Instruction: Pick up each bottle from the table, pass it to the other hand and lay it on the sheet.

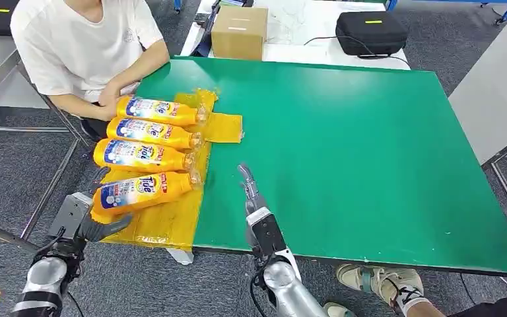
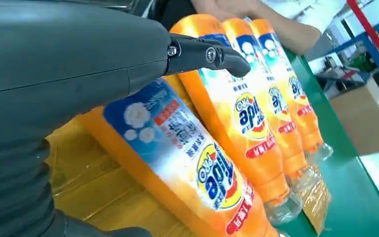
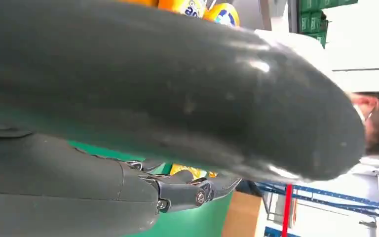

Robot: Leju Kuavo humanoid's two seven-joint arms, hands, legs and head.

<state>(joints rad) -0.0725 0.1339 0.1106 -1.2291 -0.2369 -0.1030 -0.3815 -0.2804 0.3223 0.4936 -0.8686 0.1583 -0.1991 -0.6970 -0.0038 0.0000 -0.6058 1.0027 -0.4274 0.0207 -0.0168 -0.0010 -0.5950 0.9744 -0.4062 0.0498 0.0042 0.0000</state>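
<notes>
Left to right across the head view. At the near left edge, the left hand (image 1: 96,221) grips the base end of the nearest Tide bottle (image 1: 146,191), fingers curled under and over its orange body; the left wrist view shows a dark finger (image 2: 205,54) arched over that bottle's label (image 2: 192,158). This bottle lies on its side on the yellow sheet (image 1: 165,221), cap end pointing right toward the green table (image 1: 370,152). Beyond it, three further Tide bottles lie side by side on the same sheet, caps to the right: the second bottle (image 1: 142,154), the third bottle (image 1: 152,132) and the farthest bottle (image 1: 158,110), each just beside or touching its neighbour. A seated person in a white shirt (image 1: 79,39) rests a hand (image 1: 109,99) at the base of the farthest bottle. Right of the sheet, the right hand (image 1: 251,191) lies over the near part of the green table, fingers extended together and pointing away, holding nothing. At the far side stand a cardboard box (image 1: 239,32) and, further right, a black case (image 1: 371,32). A shoe (image 1: 379,281) shows beneath the near right table edge.
</notes>
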